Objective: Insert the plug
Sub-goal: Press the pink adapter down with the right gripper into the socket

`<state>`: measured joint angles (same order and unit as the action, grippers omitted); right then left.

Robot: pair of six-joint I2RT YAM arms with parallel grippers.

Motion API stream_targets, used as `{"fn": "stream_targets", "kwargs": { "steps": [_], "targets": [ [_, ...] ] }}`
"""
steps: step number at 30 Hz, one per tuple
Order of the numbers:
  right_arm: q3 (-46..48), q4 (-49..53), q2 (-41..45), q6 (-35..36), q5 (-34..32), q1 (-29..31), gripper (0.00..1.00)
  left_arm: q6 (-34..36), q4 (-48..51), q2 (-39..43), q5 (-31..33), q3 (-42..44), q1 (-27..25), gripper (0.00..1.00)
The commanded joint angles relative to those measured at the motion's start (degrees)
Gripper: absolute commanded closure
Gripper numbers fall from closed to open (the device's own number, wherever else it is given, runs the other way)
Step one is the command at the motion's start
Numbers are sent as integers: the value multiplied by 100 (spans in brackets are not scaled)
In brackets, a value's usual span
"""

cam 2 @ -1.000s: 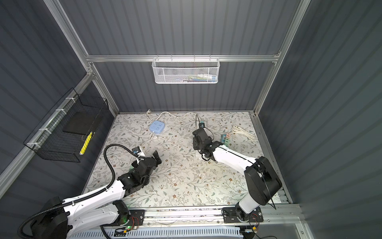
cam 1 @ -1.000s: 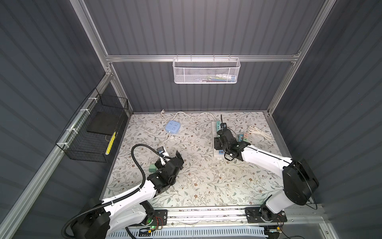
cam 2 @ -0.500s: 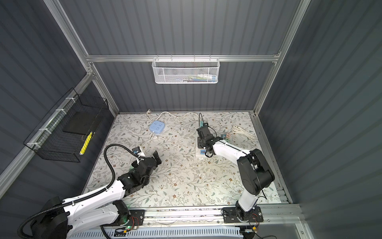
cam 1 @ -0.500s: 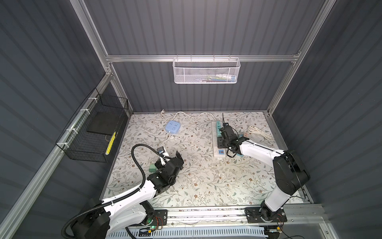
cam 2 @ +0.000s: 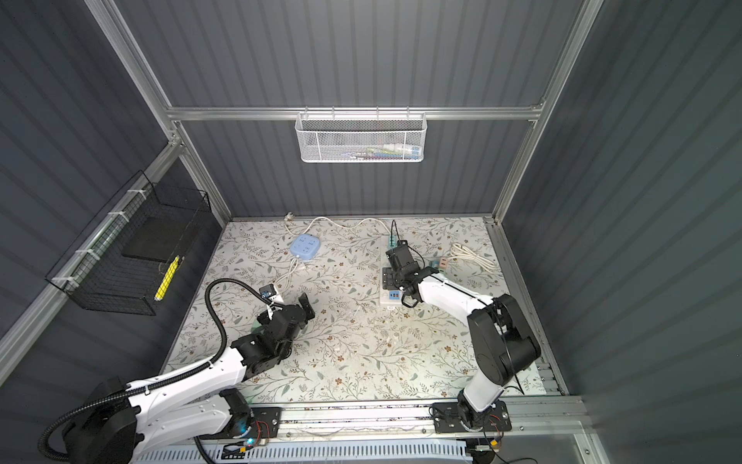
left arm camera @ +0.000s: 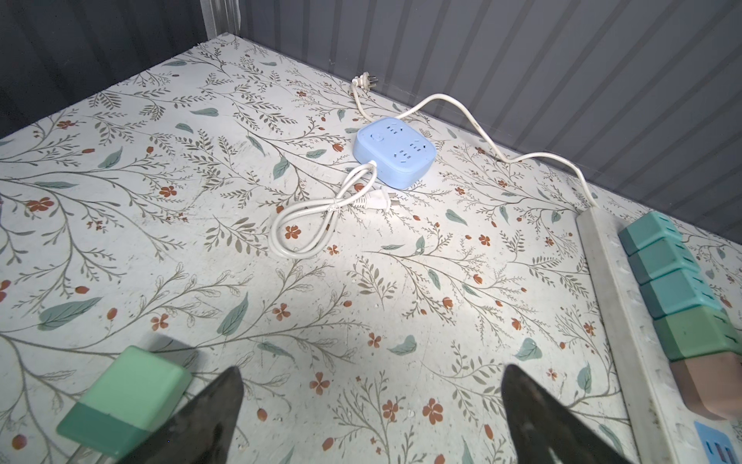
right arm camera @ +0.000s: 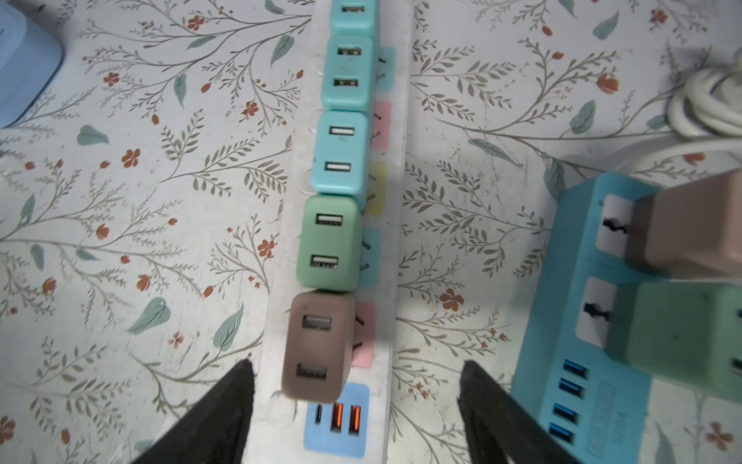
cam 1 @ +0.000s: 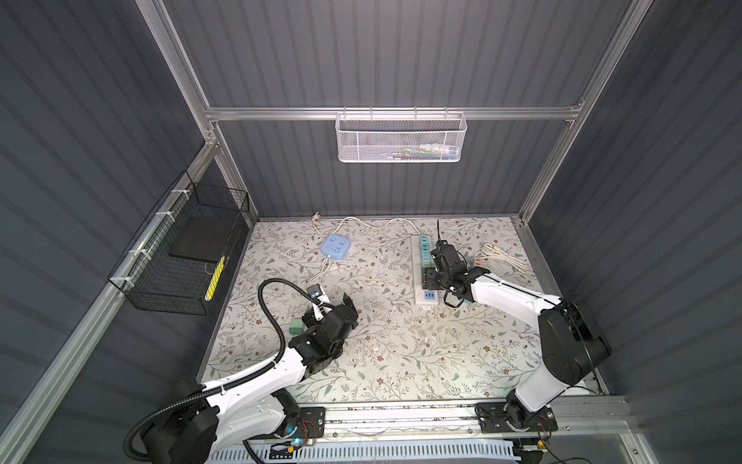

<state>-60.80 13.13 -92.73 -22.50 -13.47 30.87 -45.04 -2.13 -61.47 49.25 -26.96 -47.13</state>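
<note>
One green plug [left arm camera: 128, 393] lies loose on the flowered mat [left arm camera: 160, 201] at the far left, just beside the left gripper [left arm camera: 371, 377], whose fingers are spread wide and hold nothing. Past it sits a pale blue socket block [left arm camera: 395, 156], its sockets free and its own cord looped beside it. Next comes the white power strip [left arm camera: 614, 281], carrying five plugs in a row: three teal, one green and, at the near end, the brown plug [right arm camera: 319, 347]. That one looks seated flush in its socket. The right gripper [right arm camera: 356, 365] hangs over it, fingers released on either side and clear of it. Furthest right, a turquoise block [right arm camera: 554, 301] carries two more plugs. I judge this insertion done; the loose green plug may be what is left
</note>
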Motion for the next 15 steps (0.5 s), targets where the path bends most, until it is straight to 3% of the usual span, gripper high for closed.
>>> {"fn": "stream_targets", "kwargs": {
  "steps": [1,8,15],
  "targets": [
    [184,300,219,-287,-43,204,12,119,26,-85,6,-200,41,0],
    [376,288,-274,-660,-42,424,2,196,-78,-176,-13,-226,39,0],
    [274,76,-821,-573,169,419,1,405,288,-320,49,-706,56,0]
  ]
}}
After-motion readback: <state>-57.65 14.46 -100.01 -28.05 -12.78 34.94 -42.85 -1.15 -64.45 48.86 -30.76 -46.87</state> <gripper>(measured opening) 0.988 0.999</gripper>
